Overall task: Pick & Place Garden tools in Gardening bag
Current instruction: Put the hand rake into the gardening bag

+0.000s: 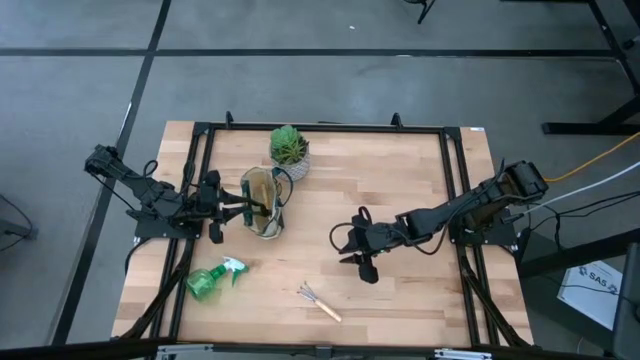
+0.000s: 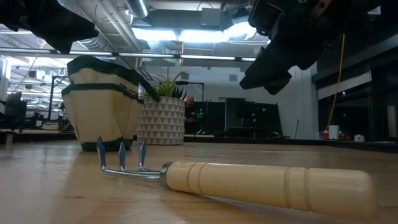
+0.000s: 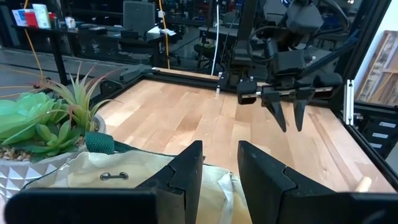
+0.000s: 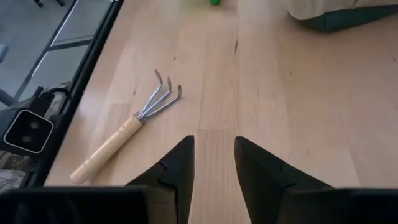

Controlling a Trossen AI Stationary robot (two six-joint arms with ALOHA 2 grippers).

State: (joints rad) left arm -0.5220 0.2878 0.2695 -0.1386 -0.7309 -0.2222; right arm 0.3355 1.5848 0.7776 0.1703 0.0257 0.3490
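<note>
The cream gardening bag (image 1: 265, 203) with green trim stands upright at the table's left middle. My left gripper (image 1: 245, 208) comes level from the left, and its open fingers (image 3: 186, 177) stand over the bag's rim (image 3: 124, 171). A wooden-handled mini rake (image 1: 320, 302) lies flat near the front edge. A green spray bottle (image 1: 212, 280) lies on its side at the front left. My right gripper (image 1: 362, 265) hangs open above the bare table at the middle, slanting down. The rake (image 4: 134, 134) lies ahead of it, and nothing is between its fingers. My left gripper reaches level from the table's left over the bag's left rim (image 1: 250, 205). Its fingers are apart, with cream cloth (image 3: 217, 193) below the gap. I cannot tell whether they touch the cloth.
A potted green plant (image 1: 289, 150) in a white patterned pot stands just behind the bag. A black frame (image 1: 455, 190) runs around the table. Bare wood lies between the bag and my right gripper.
</note>
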